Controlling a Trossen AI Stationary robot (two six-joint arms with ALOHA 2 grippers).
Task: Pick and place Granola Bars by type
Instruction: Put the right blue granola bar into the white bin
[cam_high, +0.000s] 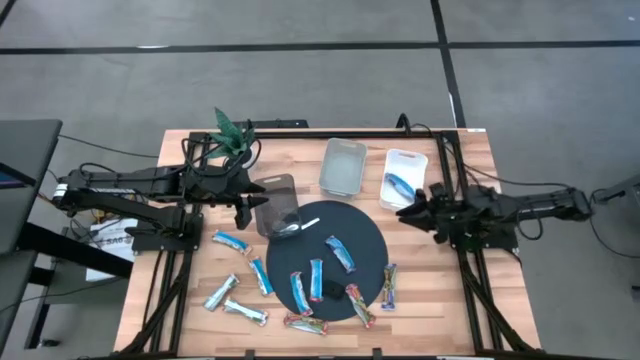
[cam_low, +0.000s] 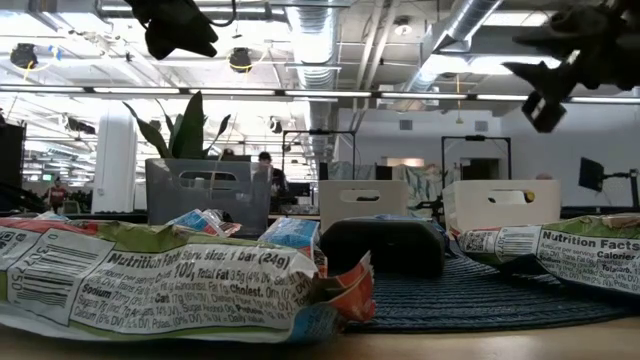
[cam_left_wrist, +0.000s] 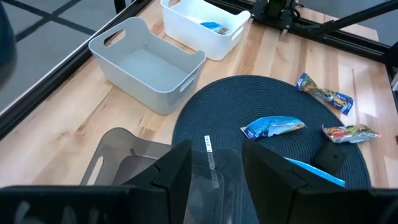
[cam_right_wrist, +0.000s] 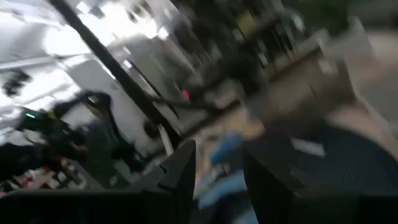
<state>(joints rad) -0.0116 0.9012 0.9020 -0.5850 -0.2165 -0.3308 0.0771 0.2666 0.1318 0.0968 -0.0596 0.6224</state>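
Observation:
The granola bars (cam_high: 300, 292) lie scattered on the round dark mat (cam_high: 372, 240) and on the wood in front of it: blue ones (cam_high: 340, 253), light blue-and-white ones (cam_high: 231, 241), silvery ones (cam_high: 246, 312) and red/green ones (cam_high: 306, 323). One blue bar (cam_high: 398, 184) lies in the white bin (cam_high: 405, 160). My left gripper (cam_high: 243, 212) hovers open over the smoky see-through bin (cam_high: 277, 203); in its wrist view the fingers (cam_left_wrist: 214, 180) stand apart with nothing between them. My right gripper (cam_high: 404, 210) hangs open in the air just beside the white bin.
An empty grey bin (cam_left_wrist: 146, 65) stands between the smoky bin and the white bin (cam_left_wrist: 202, 18). A white stick (cam_high: 308, 222) and a small black block (cam_high: 328, 290) lie on the mat. A plant (cam_high: 232, 130) sits at the far left corner. Black frame rails run along both table sides.

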